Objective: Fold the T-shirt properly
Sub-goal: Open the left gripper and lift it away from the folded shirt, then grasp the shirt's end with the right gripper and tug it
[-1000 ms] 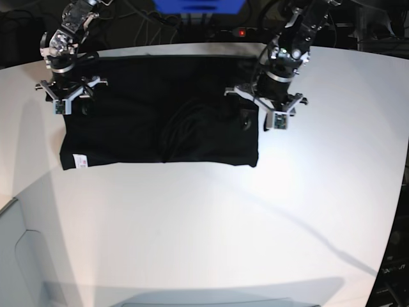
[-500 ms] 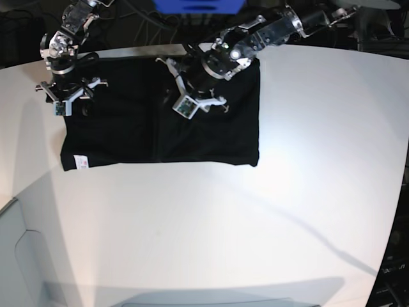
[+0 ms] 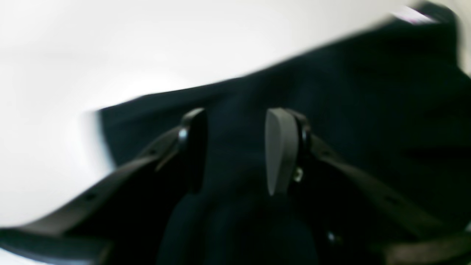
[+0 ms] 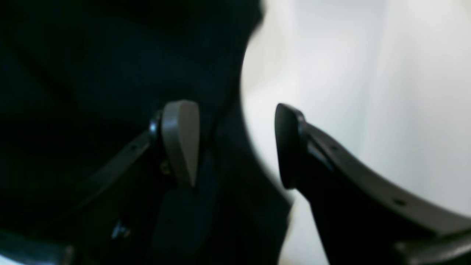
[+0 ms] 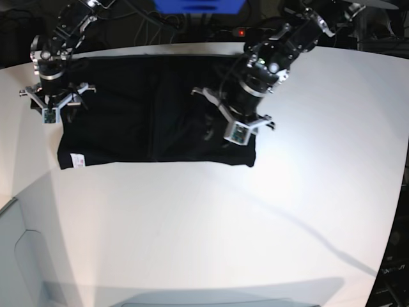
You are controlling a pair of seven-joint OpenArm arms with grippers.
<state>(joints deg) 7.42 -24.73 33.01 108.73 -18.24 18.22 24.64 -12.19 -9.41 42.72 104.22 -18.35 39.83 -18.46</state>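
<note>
Left gripper [image 3: 235, 147]: jaws stand apart with a clear gap. Black cloth fills the space between and beyond them, but whether a fold of it is pinched cannot be told, since the cloth is dark and the view blurred.

Right gripper [image 4: 235, 143]: jaws spread wide and holding nothing. One fingertip [image 4: 180, 140] is over the cloth, the other over bare table, so the shirt's side edge runs through the gap.

T-shirt [image 5: 153, 109]: lies flat as a wide black rectangle on the table [image 5: 255, 217], already folded at least once. A white tag [image 5: 78, 161] sits at its near corner, on the right gripper's side. No print shows.

Risk at the left jaws: if they close here, in the middle of the cloth near the end, they may catch one layer only, and lifting would peel the stack open rather than carry it over.

Risk at the right jaws: straddling the edge, they may close on a thin hem that slips out, or miss the lower layer.

Risk across both: uneven grips or uneven lifting would skew the next fold and leave wrinkles; a seam-like ridge runs across the shirt's middle between the two arms.
</note>
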